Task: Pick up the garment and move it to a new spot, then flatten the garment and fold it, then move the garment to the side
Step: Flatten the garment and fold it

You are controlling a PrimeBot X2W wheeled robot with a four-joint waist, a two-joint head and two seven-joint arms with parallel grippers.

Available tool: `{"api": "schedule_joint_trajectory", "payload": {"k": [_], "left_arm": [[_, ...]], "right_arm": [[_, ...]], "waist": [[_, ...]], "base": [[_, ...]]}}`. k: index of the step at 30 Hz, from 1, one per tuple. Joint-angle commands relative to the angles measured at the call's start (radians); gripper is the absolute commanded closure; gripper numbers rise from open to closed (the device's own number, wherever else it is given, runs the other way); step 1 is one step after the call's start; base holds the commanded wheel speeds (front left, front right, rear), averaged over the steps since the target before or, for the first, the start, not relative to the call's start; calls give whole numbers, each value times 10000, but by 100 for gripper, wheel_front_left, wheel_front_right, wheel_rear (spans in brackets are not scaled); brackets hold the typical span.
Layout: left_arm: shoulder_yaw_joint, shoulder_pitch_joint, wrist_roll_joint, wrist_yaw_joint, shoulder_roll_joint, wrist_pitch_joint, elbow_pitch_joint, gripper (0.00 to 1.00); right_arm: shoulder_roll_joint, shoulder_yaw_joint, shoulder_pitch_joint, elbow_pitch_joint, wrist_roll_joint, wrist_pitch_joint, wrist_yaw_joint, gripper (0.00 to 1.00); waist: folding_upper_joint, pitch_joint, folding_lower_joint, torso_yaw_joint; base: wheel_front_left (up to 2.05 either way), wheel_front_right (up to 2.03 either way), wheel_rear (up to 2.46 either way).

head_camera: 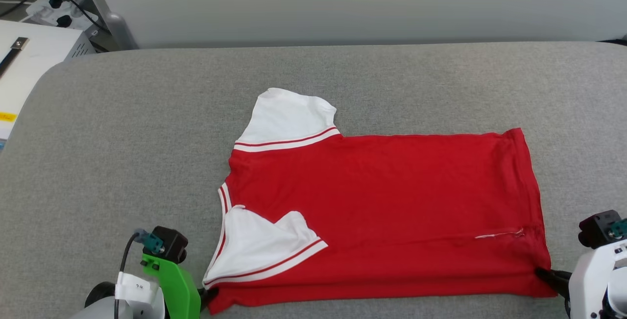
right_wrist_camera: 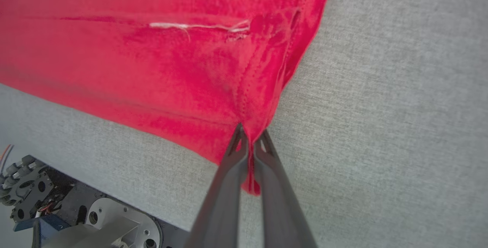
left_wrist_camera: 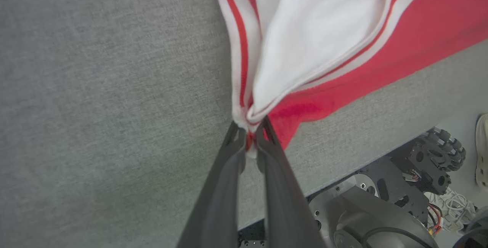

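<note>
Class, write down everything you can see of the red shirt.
The shirt is soft red knit with white short sleeves and red-and-white striped trim. It lies flat on the grey cloth surface, neck leftward, near sleeve folded onto the body. The left gripper pinches its near shoulder corner, the right gripper its near hem corner.

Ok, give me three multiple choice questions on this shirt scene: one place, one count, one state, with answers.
1. Where does the right gripper hold the garment? A. near hem corner B. mid-body C. neckline
2. How many white sleeves show in the head view? A. one B. two C. three
3. The left gripper is: A. open B. shut on the garment C. shut on nothing
Answers: A, the red hem corner sits between its fingers; B, one sleeve juts out beyond, the other lies folded on the body; B, striped trim is pinched between its fingers.
</note>
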Motion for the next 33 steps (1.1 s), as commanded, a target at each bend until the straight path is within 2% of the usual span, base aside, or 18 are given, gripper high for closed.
{"api": "schedule_joint_trajectory", "payload": {"k": [1, 6, 7, 8, 9, 10, 14, 19, 23, 26, 30, 33], "left_arm": [[-13, 97, -40, 5, -117, -48, 217, 100], [-65, 81, -95, -284, -393, -144, 953, 100], [-32, 81, -99, -306, -415, -230, 1032, 100], [28, 96, -124, -340, -422, -360, 1112, 66], [68, 103, -99, -364, -401, -484, 1162, 0], [113, 109, -56, -394, -368, -641, 1227, 0], [343, -69, 47, -415, -151, -976, 1115, 0], [769, -561, 267, -226, 274, -1293, 489, 0], [1334, -1498, 818, 143, 446, -1848, 24, 0], [1649, -2179, 1079, 349, 230, -2141, 38, 0], [1859, -3376, 1625, 302, -100, -2354, 464, 0], [1888, -4297, 1896, 124, -427, -2234, 1014, 0]], "right_arm": [[140, -57, -50, 190, -140, 24, -7, 100], [546, -23, -109, 745, -405, -149, -7, 100], [590, -42, -95, 781, -403, -206, -7, 97], [635, -90, -80, 802, -407, -317, -7, 65], [657, -133, -68, 804, -427, -410, -7, 9], [660, -192, -55, 782, -491, -564, -7, 0], [687, -508, 30, 494, -777, -1243, -7, 0], [887, -1359, 89, -6, -1545, -2380, -7, 0], [1665, -2726, 206, -617, -2647, -3440, -7, 0], [2251, -3459, 283, -1066, -3326, -3867, -7, 0], [3122, -4332, 346, -1827, -4297, -4221, -7, 0], [3582, -4586, 350, -2370, -4754, -4257, -7, 0]], "waist": [[0, 127, 0, -13], [0, 155, 0, 2], [0, 129, 0, 6], [0, 83, 0, 1], [0, 39, 0, -7], [0, -21, 0, -4], [0, -218, 0, 0], [0, -355, 0, -29], [0, -277, 0, -143], [0, -87, 0, -267], [0, 447, 0, -558], [0, 911, 0, -766]], "base": [[0, 0, 0], [0, 0, 0], [0, 0, 0], [0, 0, 0], [0, 0, 0], [0, 0, 0], [0, 0, 0], [0, 0, 0], [0, 0, 0], [0, 0, 0], [0, 0, 0], [0, 0, 0]]}}
